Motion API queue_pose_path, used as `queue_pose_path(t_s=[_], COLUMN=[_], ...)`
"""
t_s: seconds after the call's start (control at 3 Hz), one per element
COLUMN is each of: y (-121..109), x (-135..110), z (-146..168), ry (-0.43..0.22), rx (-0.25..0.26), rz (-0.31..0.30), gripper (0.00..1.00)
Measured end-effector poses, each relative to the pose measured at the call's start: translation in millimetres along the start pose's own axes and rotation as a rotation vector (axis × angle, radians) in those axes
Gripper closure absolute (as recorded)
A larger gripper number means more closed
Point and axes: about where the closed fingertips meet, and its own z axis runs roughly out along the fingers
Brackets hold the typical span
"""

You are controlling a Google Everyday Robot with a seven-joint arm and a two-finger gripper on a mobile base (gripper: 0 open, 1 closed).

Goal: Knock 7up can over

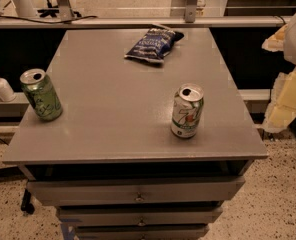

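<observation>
Camera view: a grey table (pixel 113 114) is seen from above its front edge, with drawers (pixel 138 190) below that edge. The 7up can (pixel 187 111) stands upright near the front right corner, a little in from both the front and right edges. Its long axis is vertical, its opened silver top faces up, and its red-and-green logo faces the front edge. Bare table surface surrounds it on every side, with the widest open stretch running to its left across the middle.

A green can (pixel 40 95) stands at the left edge, well apart from the 7up can. A dark blue snack bag (pixel 152 44) lies flat near the far edge, also well apart.

The end effector (pixel 288 91) shows as a pale yellow and white shape at the right of the frame, beyond the table's right edge, not touching the can. It is open.

A white pump bottle (pixel 0 86) sits off the table, past its left edge.
</observation>
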Motion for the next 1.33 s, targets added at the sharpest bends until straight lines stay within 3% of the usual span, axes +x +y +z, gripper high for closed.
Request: queue_pose_path(t_s=[0.33, 0.67, 1.0, 1.33], y=[0, -1, -5, -8], x=[0, 6, 18, 11], z=[0, 5, 24, 47], ry=[0.000, -0.072, -0.236, -0.414], rx=[0.000, -0.008, -0.029, -0.054], rz=[0.000, 0.014, 0.063, 0.090], gripper=[0.00, 0.00, 0.00, 0.00])
